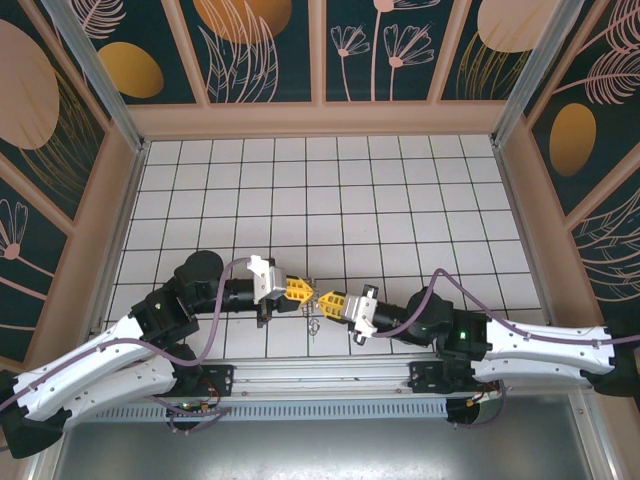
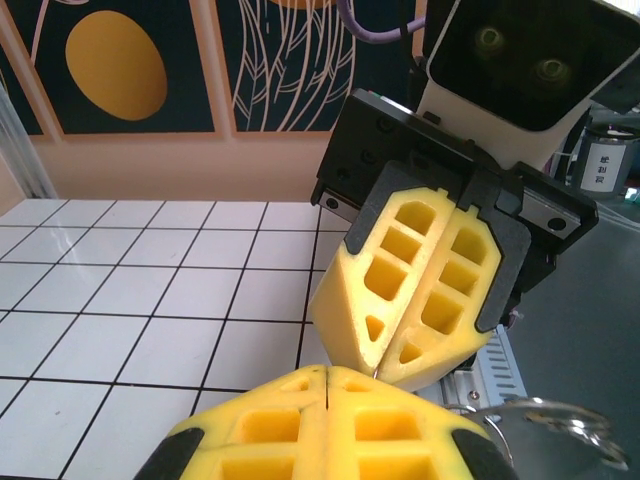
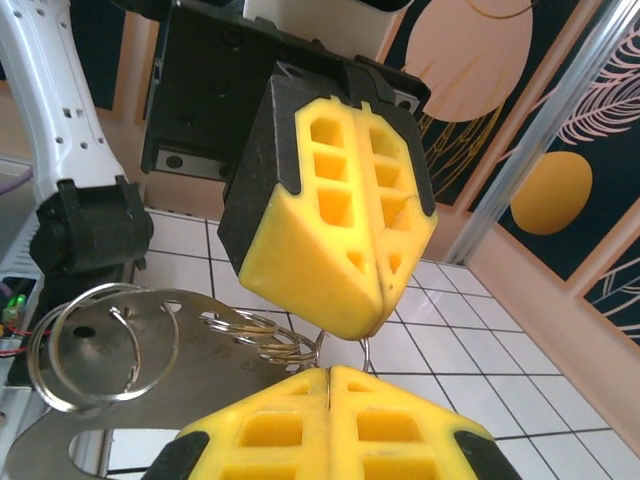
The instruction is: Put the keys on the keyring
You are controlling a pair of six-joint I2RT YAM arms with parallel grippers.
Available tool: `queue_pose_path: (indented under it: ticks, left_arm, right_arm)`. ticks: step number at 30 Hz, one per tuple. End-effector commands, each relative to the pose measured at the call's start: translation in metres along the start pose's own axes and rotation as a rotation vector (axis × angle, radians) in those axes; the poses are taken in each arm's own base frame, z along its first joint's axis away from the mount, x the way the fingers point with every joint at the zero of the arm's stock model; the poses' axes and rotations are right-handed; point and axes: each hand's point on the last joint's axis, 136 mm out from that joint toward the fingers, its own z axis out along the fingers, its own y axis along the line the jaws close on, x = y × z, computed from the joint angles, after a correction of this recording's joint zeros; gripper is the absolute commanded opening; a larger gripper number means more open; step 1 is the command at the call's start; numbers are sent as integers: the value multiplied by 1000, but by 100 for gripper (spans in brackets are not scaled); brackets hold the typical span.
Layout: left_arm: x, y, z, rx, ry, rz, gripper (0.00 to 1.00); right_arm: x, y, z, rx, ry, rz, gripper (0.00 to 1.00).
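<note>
Top external view: white tiled table (image 1: 400,200), glossy, with dark grout lines. The left gripper (image 1: 310,293) and right gripper (image 1: 323,298), both with hollow-celled yellow plastic fingers, meet tip to tip by the near edge, each pair pressed together. The keyring (image 1: 313,320) sits just under their tips: thin wire, round steel split rings and a flat metal tag, trailing nearward. Which jaws pinch the wire, I cannot tell.

2 white arms (image 1: 95,365) with black joints (image 1: 198,270), purple cables (image 2: 372,32), yellow cut-out tool fingers (image 2: 400,270).
</note>
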Motion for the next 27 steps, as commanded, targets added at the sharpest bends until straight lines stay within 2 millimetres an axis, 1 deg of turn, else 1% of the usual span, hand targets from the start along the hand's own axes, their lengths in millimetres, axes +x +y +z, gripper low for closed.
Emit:
queue_pose_path:
  ticks: [1,10,14,17,22,27]
  left_arm:
    - [-17,-3,-1,12,-67,27,0]
    - [-19,-2,-2,4,-73,31,0]
    - [-20,-1,-2,0,-79,37,0]
    - [-21,-1,-3,-1,-80,40,0]
    - [-20,-1,-3,-1,-78,48,0]
    - [-22,-4,-6,5,-96,57,0]
  right_arm:
    - [2,-9,1,75,5,-49,0]
    - [3,-1,0,65,-5,-80,0]
    - [-2,6,-5,47,-48,-88,11]
    - [-6,7,-8,42,-67,-74,16]
    - [-10,1,-14,66,-91,-34,18]
    - [-22,-16,-24,136,-131,36,20]
